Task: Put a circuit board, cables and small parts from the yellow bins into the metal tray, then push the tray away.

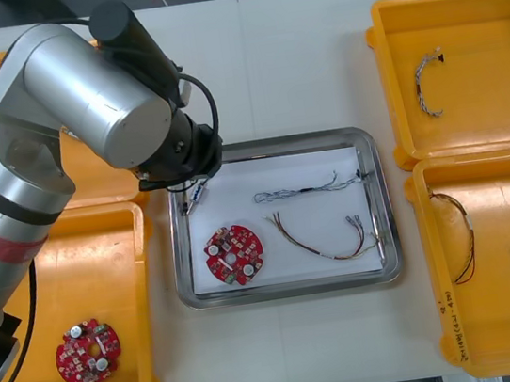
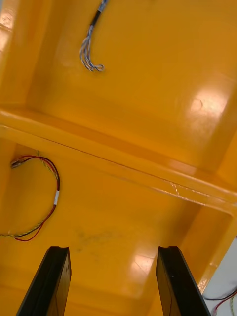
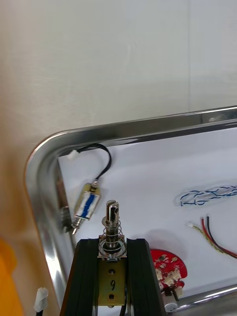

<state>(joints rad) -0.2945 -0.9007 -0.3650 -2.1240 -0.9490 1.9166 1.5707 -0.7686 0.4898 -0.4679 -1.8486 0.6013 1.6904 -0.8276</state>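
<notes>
My left gripper is shut on a small metal part, a brass body with a spring and pin, held just above the white inside of the metal tray near its corner. A second small metal part with a black wire lies in the tray just beyond the fingers. In the front view the left arm hangs over the far left corner of the tray, which holds a red circuit board, a blue and white cable and a red and yellow cable. My right gripper is open above the right-hand bins.
The near left yellow bin holds another red circuit board. The far right bin has a blue and white cable, and the near right bin has a red and yellow cable. Bare table lies beyond the tray.
</notes>
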